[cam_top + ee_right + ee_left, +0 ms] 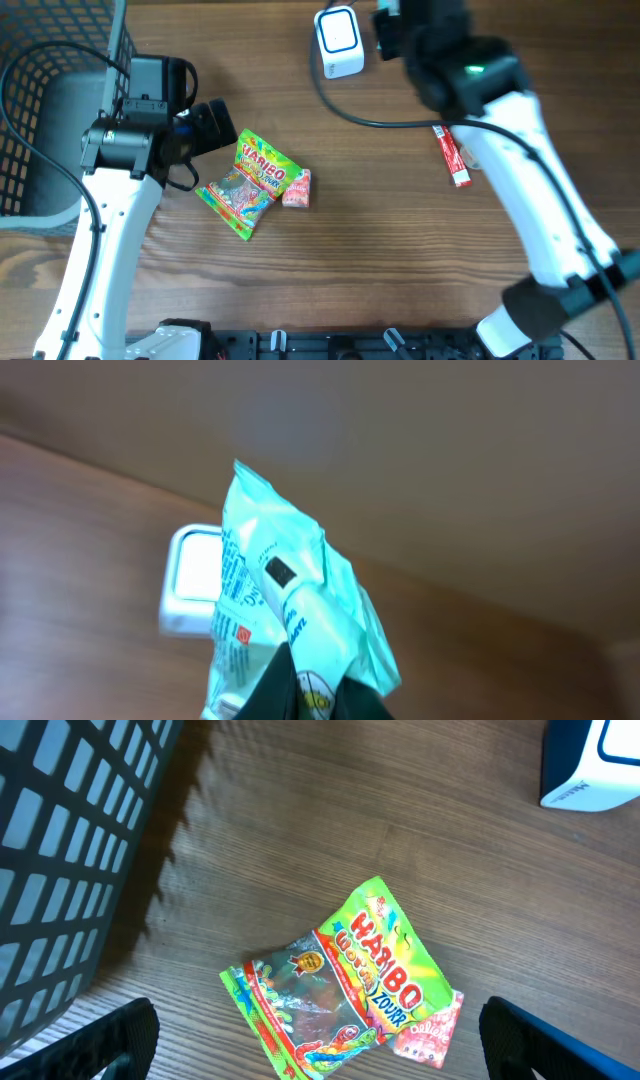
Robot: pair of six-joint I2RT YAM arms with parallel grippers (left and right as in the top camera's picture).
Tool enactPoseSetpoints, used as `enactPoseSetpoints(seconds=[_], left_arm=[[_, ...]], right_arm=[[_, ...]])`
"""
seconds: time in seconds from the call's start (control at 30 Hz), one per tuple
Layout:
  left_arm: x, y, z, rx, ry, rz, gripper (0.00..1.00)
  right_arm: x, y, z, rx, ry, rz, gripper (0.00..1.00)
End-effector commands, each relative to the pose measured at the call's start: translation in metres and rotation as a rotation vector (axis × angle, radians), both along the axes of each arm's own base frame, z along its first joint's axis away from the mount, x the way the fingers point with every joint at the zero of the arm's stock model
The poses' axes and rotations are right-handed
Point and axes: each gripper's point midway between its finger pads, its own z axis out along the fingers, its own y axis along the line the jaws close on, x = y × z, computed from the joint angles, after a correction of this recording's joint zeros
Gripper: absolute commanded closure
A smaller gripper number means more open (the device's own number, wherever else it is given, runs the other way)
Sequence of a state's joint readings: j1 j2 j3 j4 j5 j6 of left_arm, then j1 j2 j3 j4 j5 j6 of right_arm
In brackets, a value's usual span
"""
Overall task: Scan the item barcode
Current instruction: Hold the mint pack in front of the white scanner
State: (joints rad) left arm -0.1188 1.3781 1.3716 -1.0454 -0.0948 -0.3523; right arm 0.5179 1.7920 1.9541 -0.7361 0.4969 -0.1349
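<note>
My right gripper (pixel 320 685) is shut on the lower end of a teal plastic packet (pixel 290 575), which stands upright above the dark fingers. Behind the packet sits the white barcode scanner (pixel 188 588), blurred in the right wrist view. In the overhead view the scanner (pixel 338 42) stands at the table's far edge, with the right arm's wrist (pixel 400 35) just to its right. My left gripper (pixel 335 1055) is open wide, its fingers (pixel 120 1040) either side of a green Haribo bag (pixel 345 975) lying flat on the table below, apart from it.
A small pink packet (pixel 297 188) lies against the Haribo bag (pixel 250 180). A red stick packet (pixel 452 157) lies under the right arm. A grey plastic basket (pixel 40 60) fills the far left. The right arm's cable (pixel 350 110) curves across the table.
</note>
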Motion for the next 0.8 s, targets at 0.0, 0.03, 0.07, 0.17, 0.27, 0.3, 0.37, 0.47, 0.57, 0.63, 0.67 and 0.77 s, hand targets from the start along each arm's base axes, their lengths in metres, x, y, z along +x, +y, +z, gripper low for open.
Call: enactPoseSetpoints(seconds=[0.0, 0.03, 0.07, 0.17, 0.27, 0.3, 0.37, 0.47, 0.57, 0.63, 0.67, 0.77], left_arm=[[0.001, -0.002, -0.001, -0.001, 0.002, -0.009, 0.0], [0.0, -0.002, -0.001, -0.002, 0.003, -0.009, 0.0], [0.001, -0.002, -0.001, -0.002, 0.002, -0.01, 0.0], [0.001, -0.002, -0.001, -0.002, 0.002, -0.009, 0.0], [0.001, -0.002, -0.001, -0.002, 0.002, -0.009, 0.0], [0.001, -0.002, -0.001, -0.002, 0.002, -0.009, 0.0], [0.001, -0.002, -0.001, -0.001, 0.002, -0.009, 0.0], [0.001, -0.002, -0.001, -0.002, 0.002, -0.009, 0.0], [0.001, -0.002, -0.001, -0.002, 0.002, -0.009, 0.0], [0.001, -0.002, -0.001, -0.002, 0.002, -0.009, 0.0], [0.001, -0.002, -0.001, -0.002, 0.002, -0.009, 0.0], [0.001, -0.002, -0.001, -0.001, 0.002, -0.01, 0.0]], right_arm=[[0.028, 0.001, -0.016, -0.326, -0.089, -0.166, 0.96], [0.038, 0.007, -0.023, -0.377, -0.126, -0.218, 0.96], [0.048, 0.015, -0.031, -0.415, -0.155, -0.247, 0.96], [0.08, 0.047, -0.07, -0.483, -0.243, -0.282, 0.96], [0.107, 0.066, -0.105, -0.536, -0.328, -0.28, 0.96], [0.111, 0.07, -0.112, -0.541, -0.351, -0.283, 0.96], [0.117, 0.075, -0.128, -0.527, -0.394, -0.285, 0.96], [0.125, 0.088, -0.156, -0.518, -0.398, -0.223, 0.96], [0.129, 0.094, -0.174, -0.449, -0.409, -0.207, 0.96], [0.129, 0.094, -0.187, -0.449, -0.395, -0.21, 0.96], [0.129, 0.093, -0.195, -0.463, -0.382, -0.207, 0.96], [0.13, 0.093, -0.184, -0.523, -0.416, -0.203, 0.96]])
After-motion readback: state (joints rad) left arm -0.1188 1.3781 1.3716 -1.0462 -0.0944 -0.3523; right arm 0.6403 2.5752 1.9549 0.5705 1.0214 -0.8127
